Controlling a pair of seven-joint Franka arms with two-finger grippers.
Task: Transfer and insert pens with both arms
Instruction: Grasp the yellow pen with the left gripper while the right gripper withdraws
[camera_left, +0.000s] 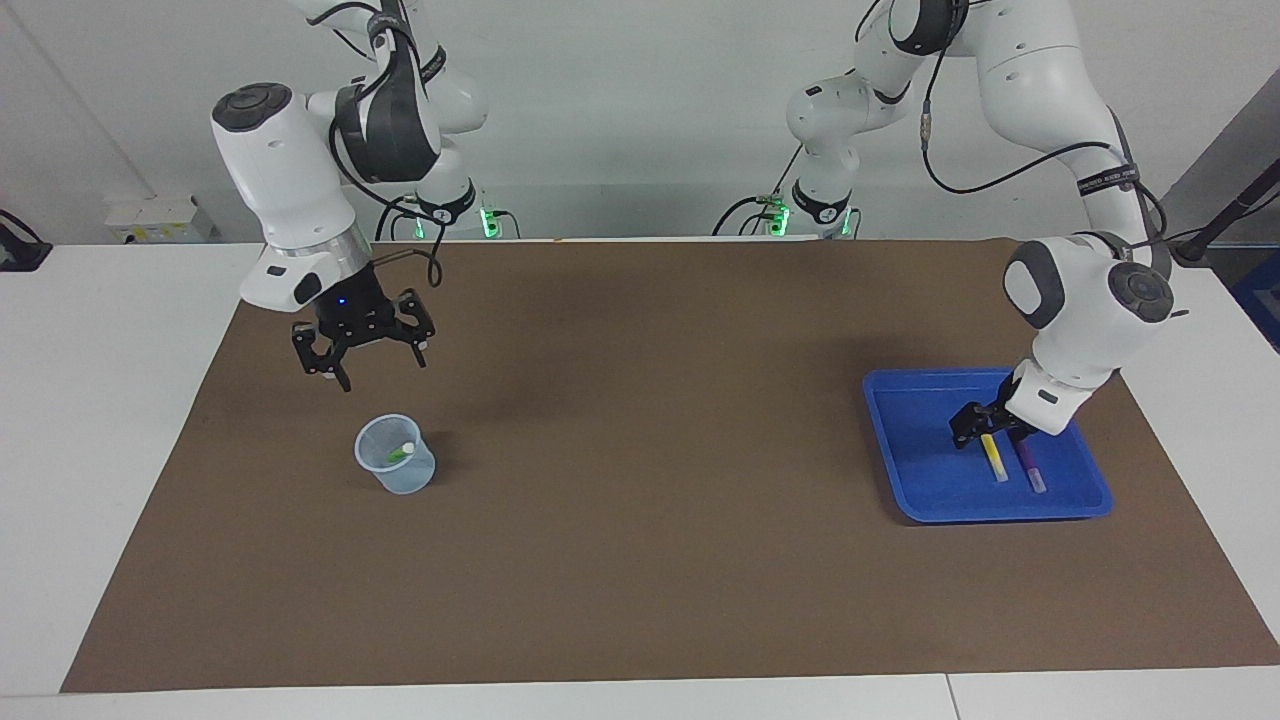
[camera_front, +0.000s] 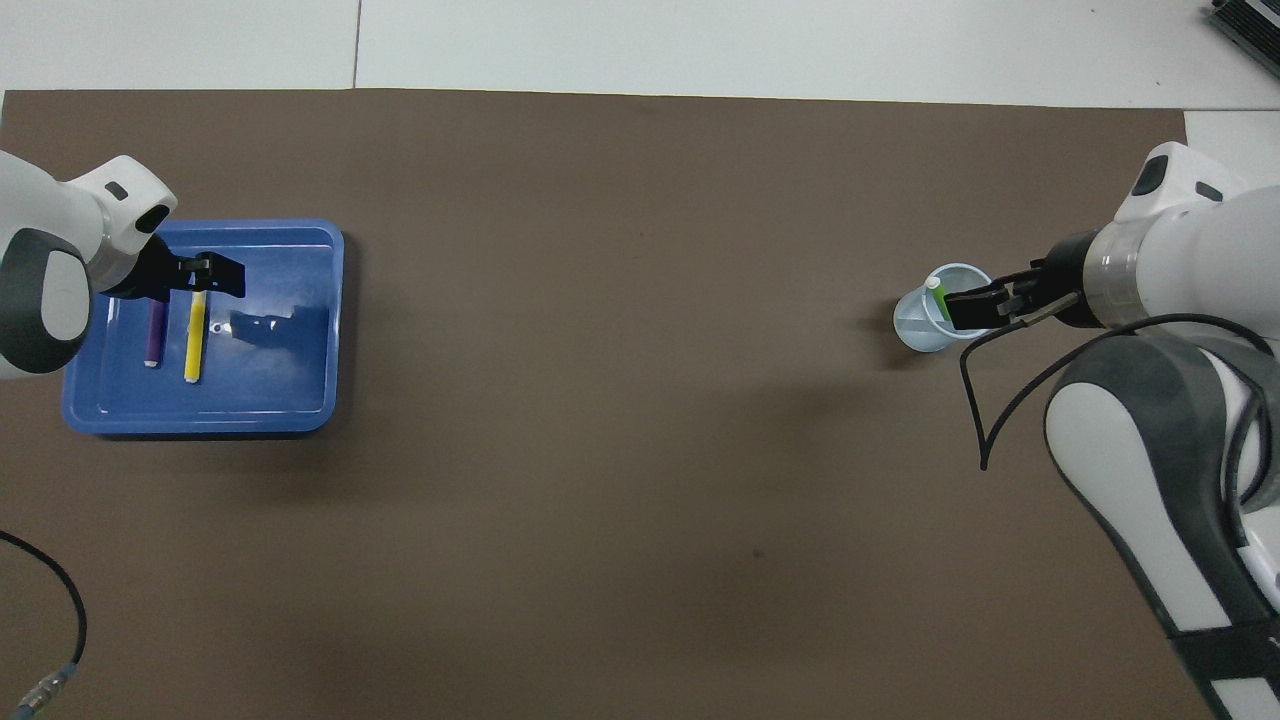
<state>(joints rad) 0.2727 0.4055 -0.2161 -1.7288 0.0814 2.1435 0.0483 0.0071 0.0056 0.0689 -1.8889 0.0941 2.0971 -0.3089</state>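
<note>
**Left gripper poised over the yellow pen's upper end**

The yellow pen (camera_left: 993, 456) lies flat in the blue tray (camera_left: 920, 480) at the left arm's end of the table, its long axis running nearer-to-farther from the robots, pale tip pointing away from them. The purple pen (camera_left: 1030, 466) lies just beside it, parallel. The left gripper (camera_left: 978, 428) hangs low over the yellow pen's far end, jaws spread and holding nothing; by my reading the pen sits directly under them, so a short drop should straddle it (the purple neighbour leaves little room).

The green pen (camera_left: 401, 452) leans inside the clear cup (camera_left: 396, 468) at the right arm's end. The right gripper (camera_left: 362, 352) hovers above the mat near the cup, jaws spread wide, empty.
</note>
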